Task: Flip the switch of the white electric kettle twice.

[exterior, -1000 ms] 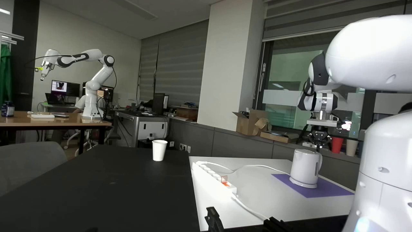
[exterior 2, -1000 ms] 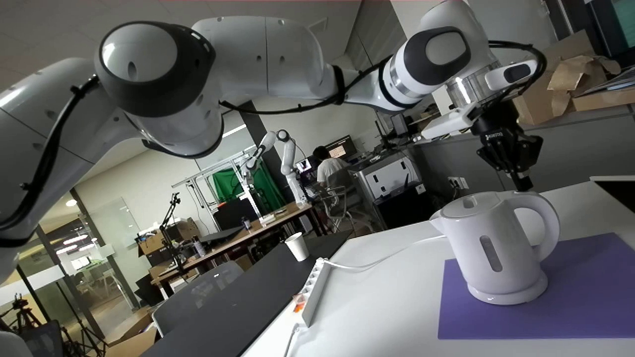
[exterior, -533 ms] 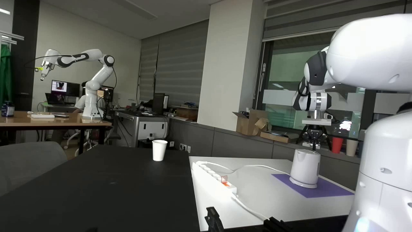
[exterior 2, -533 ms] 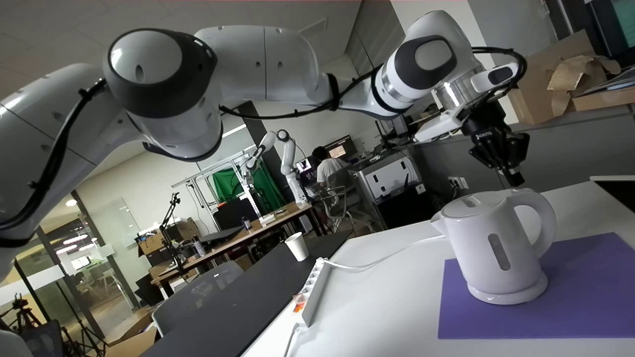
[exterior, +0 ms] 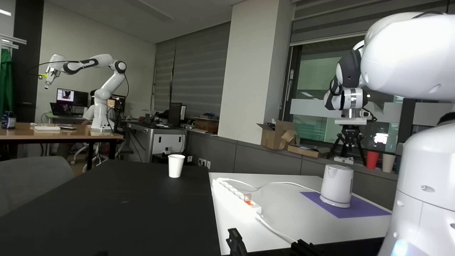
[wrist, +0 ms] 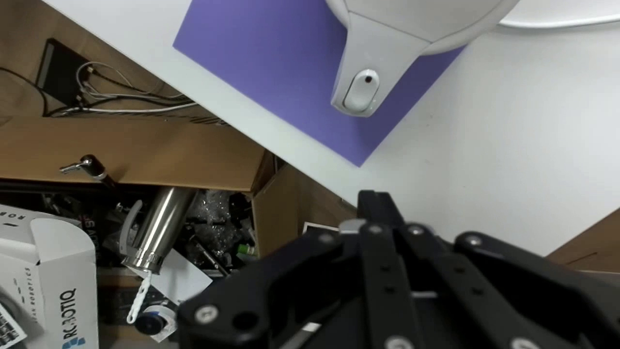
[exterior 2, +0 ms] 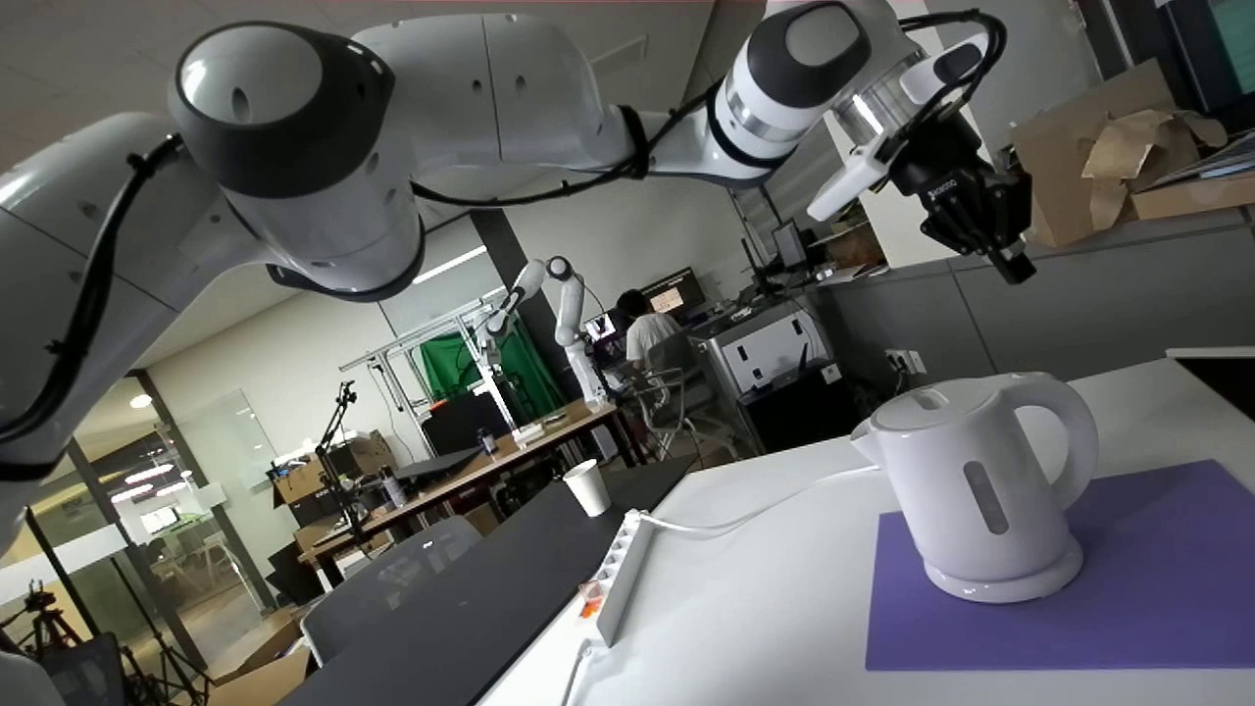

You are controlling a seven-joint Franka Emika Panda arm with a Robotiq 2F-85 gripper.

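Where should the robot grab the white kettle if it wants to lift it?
Probably by the handle, coming from the side opposite the spout. It's a loop with a gap inside, so the hand, which is shut, could open and close around its outer curve, below the oval switch on top. The kettle stands upright, with that loop sticking out sideways.

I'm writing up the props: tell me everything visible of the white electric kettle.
The white electric kettle is glossy, plastic-looking, upright, lid shut, with a short spout, loop handle and grey window strip. An oval switch with a dark dot tops the handle. Its round base stands on a purple sheet; a white cord leads toward it. The gripper isn't touching the kettle.
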